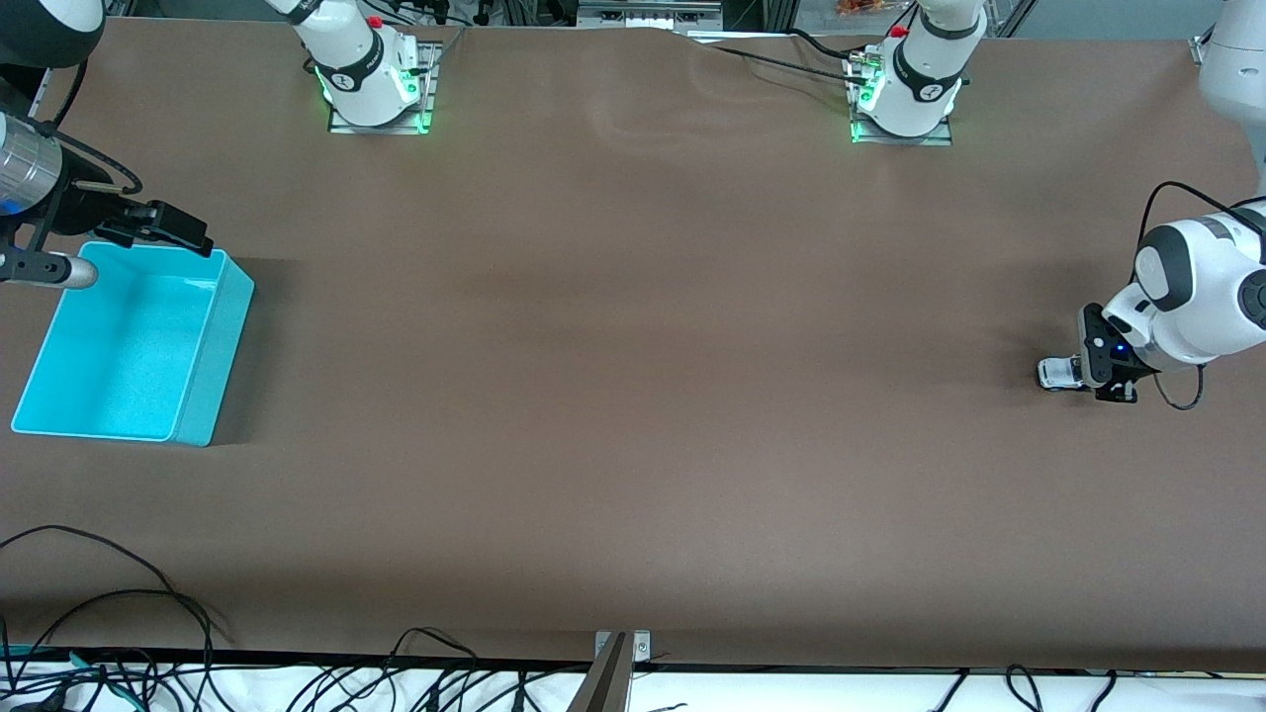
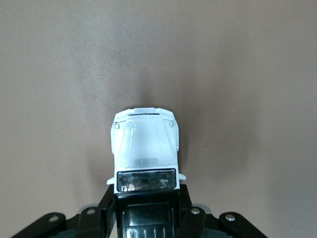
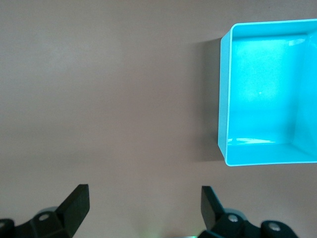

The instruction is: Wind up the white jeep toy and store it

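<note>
The white jeep toy point(image 2: 144, 148) is clamped on the tabletop point(image 1: 633, 396) by the left end effector point(image 1: 1100, 381), winding apparently underway, while storage in the empty turquoise bin point(image 1: 203, 386) at 9 o'clock is outstanding and the right end effector point(image 3: 144, 203) waits, fingers apart, beside it.

Both arms: glossy white shells with dark grey joint bands. Bases point(image 1: 376, 84) and point(image 1: 905, 94) sit on metal plates, lit green at the foot, each with a red button near the collar. Black cables trail from both. Left tool point(image 1: 1106, 381): black, blue indicator light, silver screws on fingers point(image 2: 106, 213). Right tool point(image 3: 143, 206): black wedge-shaped fingers point(image 3: 77, 201), silver screws.
</note>
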Controlling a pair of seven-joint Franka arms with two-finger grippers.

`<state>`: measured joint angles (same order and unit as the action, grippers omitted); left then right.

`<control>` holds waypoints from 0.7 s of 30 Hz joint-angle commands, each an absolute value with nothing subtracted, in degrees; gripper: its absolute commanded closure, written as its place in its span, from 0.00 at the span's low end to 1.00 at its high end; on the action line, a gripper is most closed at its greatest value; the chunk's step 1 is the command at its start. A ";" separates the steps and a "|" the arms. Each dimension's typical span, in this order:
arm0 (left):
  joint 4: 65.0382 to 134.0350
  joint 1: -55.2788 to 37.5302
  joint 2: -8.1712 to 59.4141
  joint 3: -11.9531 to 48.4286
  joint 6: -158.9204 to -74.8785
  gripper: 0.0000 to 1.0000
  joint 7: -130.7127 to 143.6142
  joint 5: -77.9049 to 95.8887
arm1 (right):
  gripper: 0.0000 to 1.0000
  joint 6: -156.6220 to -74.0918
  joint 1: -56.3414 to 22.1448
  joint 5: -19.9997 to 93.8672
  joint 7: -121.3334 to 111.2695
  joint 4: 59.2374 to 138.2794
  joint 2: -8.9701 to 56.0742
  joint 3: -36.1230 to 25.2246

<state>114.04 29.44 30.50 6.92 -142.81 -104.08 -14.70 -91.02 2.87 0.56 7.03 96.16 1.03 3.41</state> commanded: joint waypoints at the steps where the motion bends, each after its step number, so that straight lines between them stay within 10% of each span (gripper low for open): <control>1: 112.59 31.73 35.68 6.86 -142.82 0.96 -106.79 -17.14 | 0.00 -90.26 2.90 0.44 6.33 95.54 1.14 3.25; 9: 111.71 31.90 36.12 6.86 -142.82 0.90 -107.23 -17.14 | 0.00 -90.26 2.90 0.44 6.33 95.54 1.14 3.25; 13: 110.49 31.90 35.68 7.38 -142.39 0.00 -107.93 -17.05 | 0.00 -90.26 2.90 0.44 6.33 95.54 1.14 3.25; 21: 106.18 31.29 34.54 8.44 -134.75 0.00 -108.02 -16.52 | 0.00 -90.26 2.90 0.44 6.33 95.54 1.14 3.25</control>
<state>110.67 30.85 33.74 7.13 -140.45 -107.21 -14.95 -91.02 2.87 0.56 7.03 96.16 1.03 3.41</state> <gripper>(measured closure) 0.220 0.000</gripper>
